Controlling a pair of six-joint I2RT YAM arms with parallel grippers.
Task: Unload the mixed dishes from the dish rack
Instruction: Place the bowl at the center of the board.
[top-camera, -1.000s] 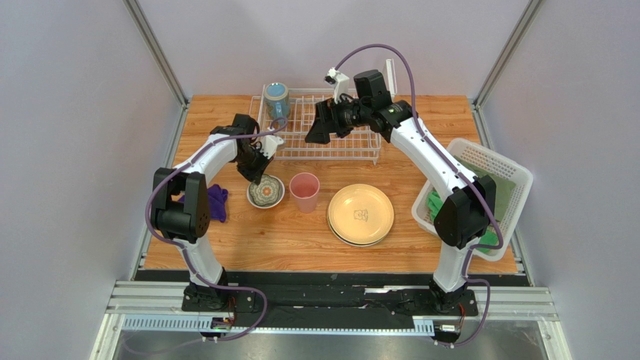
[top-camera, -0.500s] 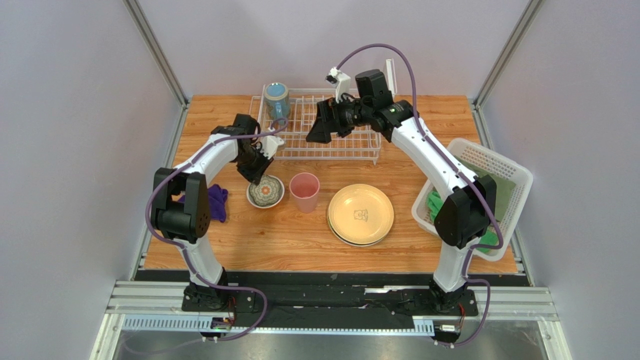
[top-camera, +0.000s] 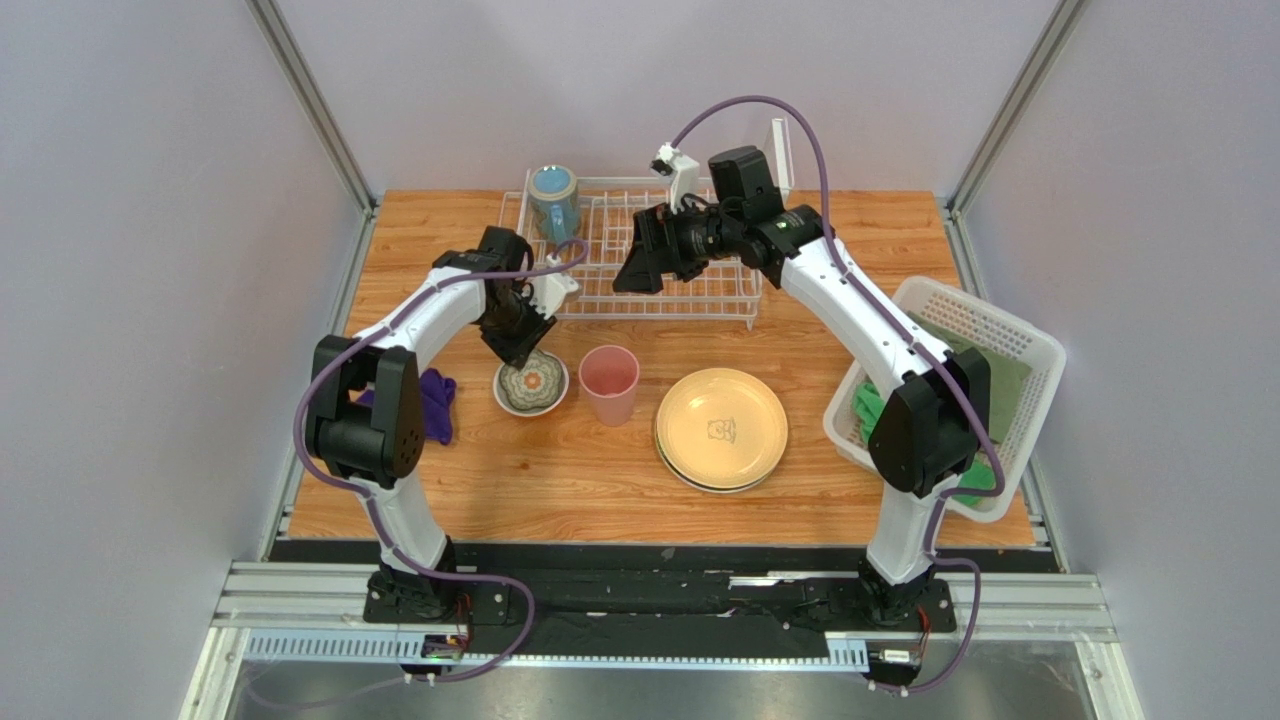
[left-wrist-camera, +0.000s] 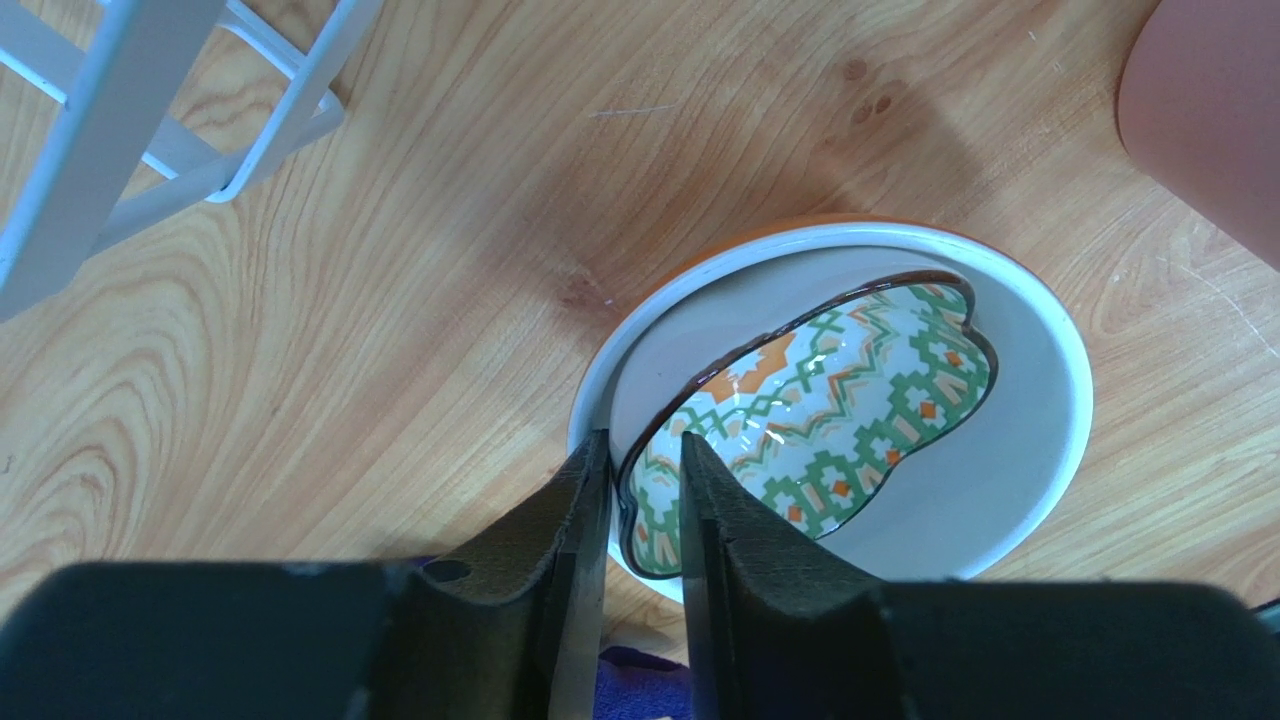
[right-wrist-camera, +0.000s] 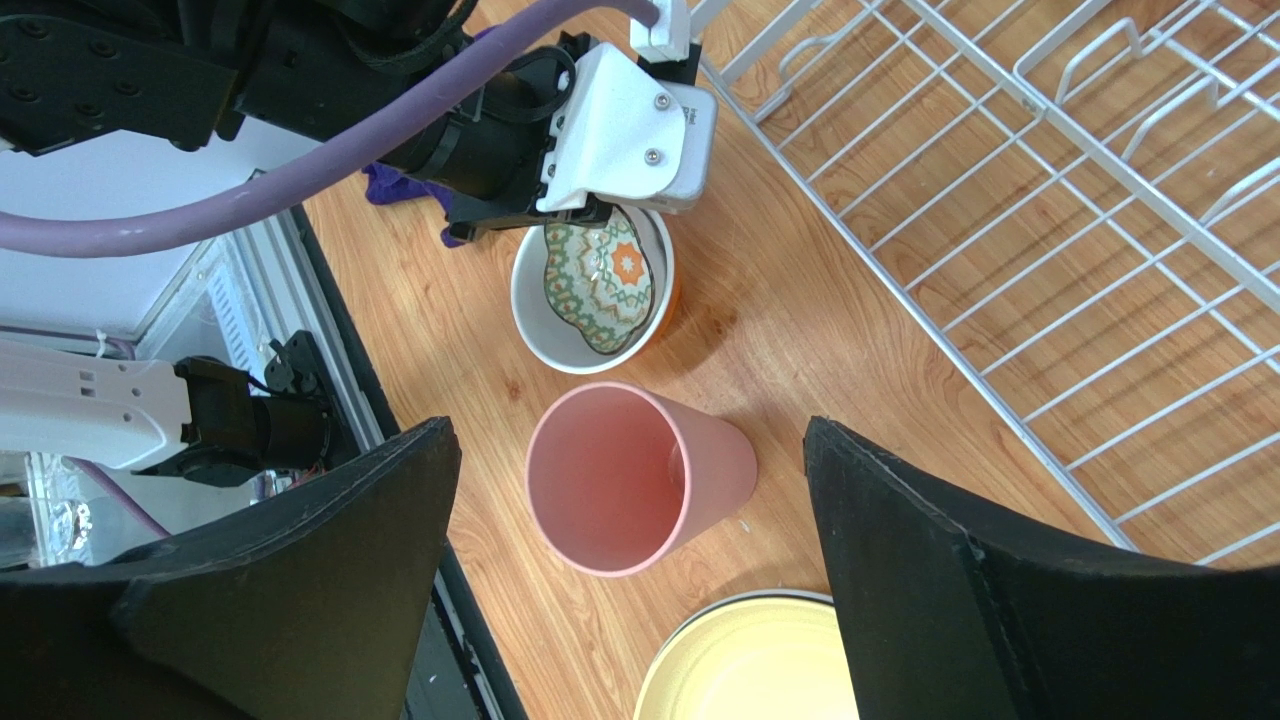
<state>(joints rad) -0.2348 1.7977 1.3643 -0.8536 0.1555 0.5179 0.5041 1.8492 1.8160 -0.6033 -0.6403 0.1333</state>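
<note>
On the desk we find the dish rack nearly unloaded. The cream-yellow plate, the orange bowl nesting the patterned bowl, and the pink tumbler stand outside it. Only the blue mug sits racked. The left pincer straddles the patterned bowl's rim, slackened; the right pincer gapes empty.

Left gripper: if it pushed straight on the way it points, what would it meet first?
Probably the patterned bowl, whose rim runs between the tips of the left gripper; it sits nested in the orange bowl. Remaining gap unclear.
</note>
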